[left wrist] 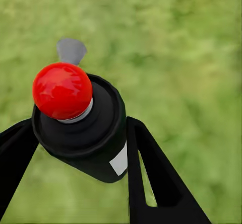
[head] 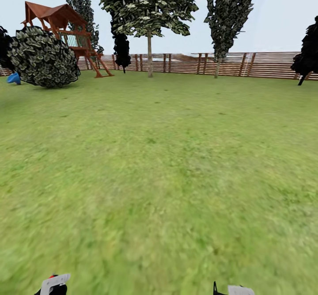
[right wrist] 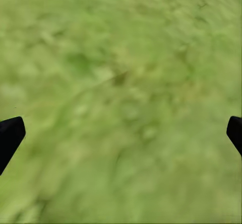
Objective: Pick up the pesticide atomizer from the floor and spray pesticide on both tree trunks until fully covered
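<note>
- Left gripper [left wrist: 80,148] clamped on pesticide atomizer [left wrist: 85,128]: small, rigid, prob. light; best gripped mid-body, below red cap [left wrist: 62,90].
- Right gripper [right wrist: 121,133] spread wide over grass [right wrist: 121,58], empty.

A red-roofed wooden playset [head: 66,29] stands behind a round bush [head: 42,56].

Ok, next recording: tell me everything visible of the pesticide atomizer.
The pesticide atomizer is a squat black bottle with a glossy red ball top on a silvery collar, a small white patch low on its side and a grey nozzle tab beyond the ball. It sits clamped between the left gripper's dark fingers, lifted above the blurry lawn. In the head view a bit of its red top peeks up at the bottom edge.
</note>
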